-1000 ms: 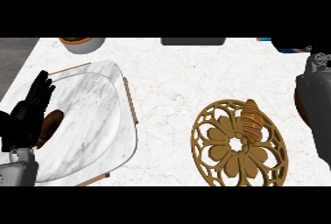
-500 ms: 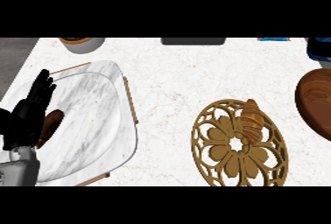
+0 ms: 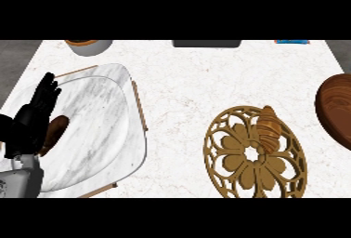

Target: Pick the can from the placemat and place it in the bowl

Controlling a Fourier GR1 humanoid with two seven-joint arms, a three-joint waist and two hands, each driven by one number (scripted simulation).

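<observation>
Head view: left hand [image 3: 31, 123] fingers spread over marble tray [image 3: 103, 135]; carved wooden placemat [image 3: 254, 155] lies right.

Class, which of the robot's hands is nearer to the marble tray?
Left. The left hand rests, fingers up, over the marble tray's left edge. The right hand is not in view.

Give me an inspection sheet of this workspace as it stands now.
Surface: white speckled marble counter.
Job's things: ornate gold openwork round placemat with a brown cylindrical can lying on it; dark wooden bowl, cut off at the right edge.
Clutter: large marble-patterned tray; grey cup with brown rim; dark flat object; blue item.
Hands: black left hand open, resting over the tray; right hand not in view.
Cables: nothing seen.
Surroundings: grey floor at left.
</observation>
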